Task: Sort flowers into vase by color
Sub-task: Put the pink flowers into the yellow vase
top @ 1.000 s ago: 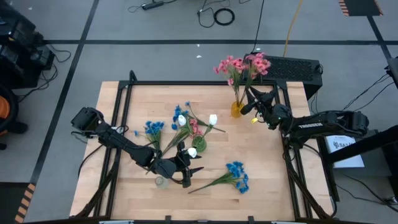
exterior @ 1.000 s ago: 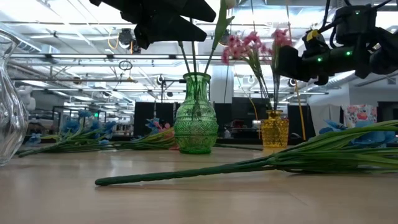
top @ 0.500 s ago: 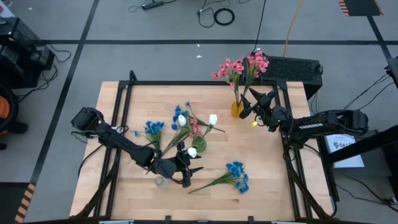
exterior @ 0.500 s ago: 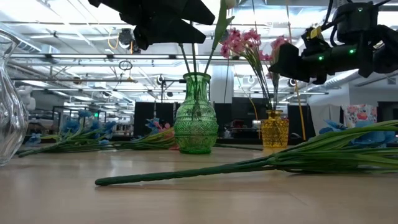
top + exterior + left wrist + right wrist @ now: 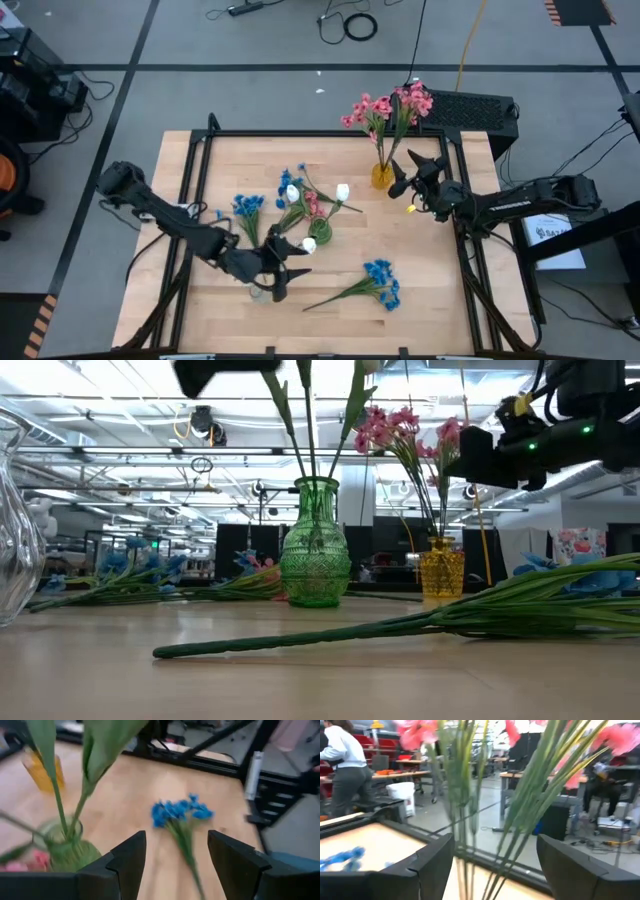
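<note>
Pink flowers (image 5: 388, 106) are now left standing in the yellow vase (image 5: 381, 176) at the far right, released since a second ago by the right gripper (image 5: 405, 177), seen open and empty beside it. The left gripper (image 5: 287, 262), open and empty, has been drawn back from the green vase (image 5: 315, 560); blue flowers (image 5: 381, 281) are left lying near.

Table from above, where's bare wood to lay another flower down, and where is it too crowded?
Bare wood lies along the far edge left of the yellow vase, and at the near right corner beyond the lone blue spray. It is crowded mid-table around the green vase and loose flowers, where the left gripper hovers.
</note>
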You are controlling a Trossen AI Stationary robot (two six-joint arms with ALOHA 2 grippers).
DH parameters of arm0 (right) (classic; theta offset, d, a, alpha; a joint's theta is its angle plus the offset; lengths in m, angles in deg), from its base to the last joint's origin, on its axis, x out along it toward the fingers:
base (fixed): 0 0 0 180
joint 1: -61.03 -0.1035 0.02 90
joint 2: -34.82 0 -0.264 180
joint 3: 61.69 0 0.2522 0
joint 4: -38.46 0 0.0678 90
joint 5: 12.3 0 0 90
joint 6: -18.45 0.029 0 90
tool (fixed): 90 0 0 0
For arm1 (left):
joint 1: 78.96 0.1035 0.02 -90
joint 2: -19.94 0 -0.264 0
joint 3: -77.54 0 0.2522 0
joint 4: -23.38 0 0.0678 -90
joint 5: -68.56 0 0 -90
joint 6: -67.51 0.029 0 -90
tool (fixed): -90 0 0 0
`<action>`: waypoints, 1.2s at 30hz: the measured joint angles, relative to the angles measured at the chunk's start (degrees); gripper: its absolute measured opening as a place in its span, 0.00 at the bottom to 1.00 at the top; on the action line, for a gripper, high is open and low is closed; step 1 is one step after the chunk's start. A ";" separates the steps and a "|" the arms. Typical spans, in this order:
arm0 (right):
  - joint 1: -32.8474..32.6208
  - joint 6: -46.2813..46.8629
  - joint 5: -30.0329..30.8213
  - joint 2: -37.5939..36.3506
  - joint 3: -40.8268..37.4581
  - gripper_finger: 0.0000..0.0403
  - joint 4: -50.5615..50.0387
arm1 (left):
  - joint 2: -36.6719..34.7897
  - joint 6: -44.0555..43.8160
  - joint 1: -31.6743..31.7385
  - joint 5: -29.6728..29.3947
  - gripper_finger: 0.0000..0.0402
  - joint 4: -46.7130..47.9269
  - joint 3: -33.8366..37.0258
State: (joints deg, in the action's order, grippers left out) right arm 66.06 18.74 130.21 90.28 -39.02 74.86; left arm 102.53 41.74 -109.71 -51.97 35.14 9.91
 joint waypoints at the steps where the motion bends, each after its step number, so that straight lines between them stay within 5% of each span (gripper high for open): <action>1: -0.82 0.84 0.00 -0.44 0.00 0.68 -1.01 | -1.63 -1.95 -0.46 1.17 0.54 2.71 0.00; 8: -7.56 2.17 -0.03 -3.11 0.00 0.68 -2.98 | -8.26 -18.32 -1.64 1.00 0.54 22.29 0.00; 16: -13.18 3.16 0.00 -5.53 0.00 0.68 -0.66 | -4.21 -29.09 4.94 2.27 0.54 37.30 0.00; 25: -23.31 2.89 -0.15 -7.31 0.00 0.68 -1.03 | 3.64 -23.07 12.86 11.03 0.54 40.37 0.00; 36: -24.29 -1.40 0.06 -9.02 0.00 0.68 -0.22 | 10.82 -21.50 18.33 16.15 0.54 42.23 0.04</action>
State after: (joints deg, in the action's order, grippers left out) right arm 41.77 17.35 130.28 81.26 -39.02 74.64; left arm 113.35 20.24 -91.37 -35.82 77.37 9.95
